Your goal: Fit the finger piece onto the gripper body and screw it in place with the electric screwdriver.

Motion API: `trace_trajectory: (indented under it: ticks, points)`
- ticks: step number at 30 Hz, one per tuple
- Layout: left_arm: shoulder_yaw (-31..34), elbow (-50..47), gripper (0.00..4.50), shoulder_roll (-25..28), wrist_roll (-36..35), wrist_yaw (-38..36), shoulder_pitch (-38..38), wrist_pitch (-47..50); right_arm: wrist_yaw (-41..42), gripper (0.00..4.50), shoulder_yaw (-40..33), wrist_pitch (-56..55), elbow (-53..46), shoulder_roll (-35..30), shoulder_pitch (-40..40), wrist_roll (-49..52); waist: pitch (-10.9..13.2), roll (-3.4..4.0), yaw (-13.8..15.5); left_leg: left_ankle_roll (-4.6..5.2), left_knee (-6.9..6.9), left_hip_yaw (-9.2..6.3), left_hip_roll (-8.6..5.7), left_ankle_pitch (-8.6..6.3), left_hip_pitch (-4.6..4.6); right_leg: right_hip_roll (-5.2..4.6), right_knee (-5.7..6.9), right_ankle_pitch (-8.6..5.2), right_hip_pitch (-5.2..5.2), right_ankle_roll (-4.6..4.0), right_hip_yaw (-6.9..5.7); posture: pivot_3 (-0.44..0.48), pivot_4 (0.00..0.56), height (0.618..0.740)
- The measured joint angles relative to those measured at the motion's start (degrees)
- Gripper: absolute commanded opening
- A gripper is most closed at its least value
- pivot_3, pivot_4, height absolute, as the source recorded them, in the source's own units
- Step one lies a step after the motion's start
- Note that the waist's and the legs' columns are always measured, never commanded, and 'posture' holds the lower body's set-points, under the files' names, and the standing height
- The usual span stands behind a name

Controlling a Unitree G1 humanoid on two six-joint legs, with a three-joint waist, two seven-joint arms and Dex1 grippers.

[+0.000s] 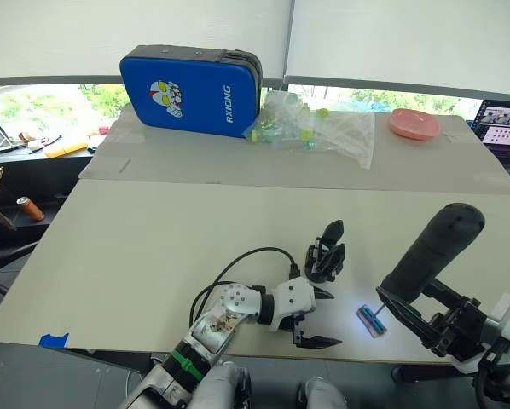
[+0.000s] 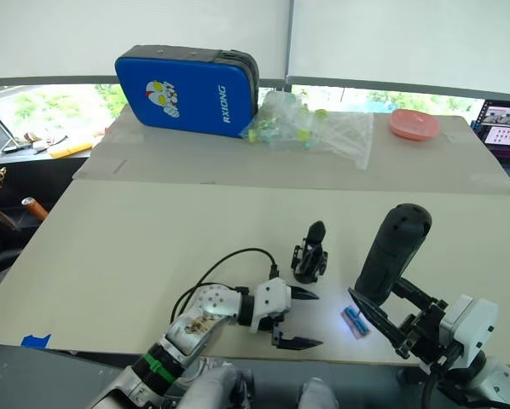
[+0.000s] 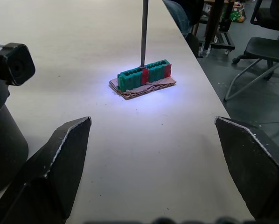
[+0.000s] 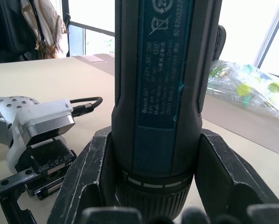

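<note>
My right claw (image 1: 408,315) is pinching the electric screwdriver (image 1: 432,248). I hold it tilted, with the fat black end up and the thin metal bit (image 3: 143,32) pointing down. The tip of the bit touches the little green and red block (image 3: 144,77), right on its red middle. A small bright light shines on the table (image 1: 153,256) around that block.

The little block is my landmark. The gripper body (image 1: 325,252) stands on the table near the block, on the side toward my left arm and a bit farther from me. One black pointed finger sticks up out of it.

My left claw (image 1: 316,317) is spread wide open and holds nothing. It hovers low over the table close to the block, between the block and my left arm, and its two black tips point toward the block.

I cannot find the loose finger piece.
</note>
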Motion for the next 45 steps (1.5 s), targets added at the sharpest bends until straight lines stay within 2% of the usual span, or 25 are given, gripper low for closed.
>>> trace_trajectory:
  ticks: [35,45]
  points:
    - [0.8,0.2,4.47,1.2,-2.4,-1.6,-0.3,-1.1,0.2,1.94,-4.1,1.1,-2.0,-2.9,1.6,4.5,0.0,0.02,-0.5,0.04,0.00,0.00,0.03,-0.03,-0.01,-0.02,0.02,0.00,-0.04,-0.01,0.02,0.000,0.150,0.740]
    - [2.4,0.3,4.47,2.3,-5.6,-3.0,0.9,-1.8,-0.3,1.94,-6.3,2.9,-4.3,-5.3,0.8,7.7,0.0,0.02,-0.5,0.06,0.00,0.00,0.04,-0.03,-0.01,-0.02,0.02,0.00,-0.05,-0.01,0.03,0.000,0.150,0.740]
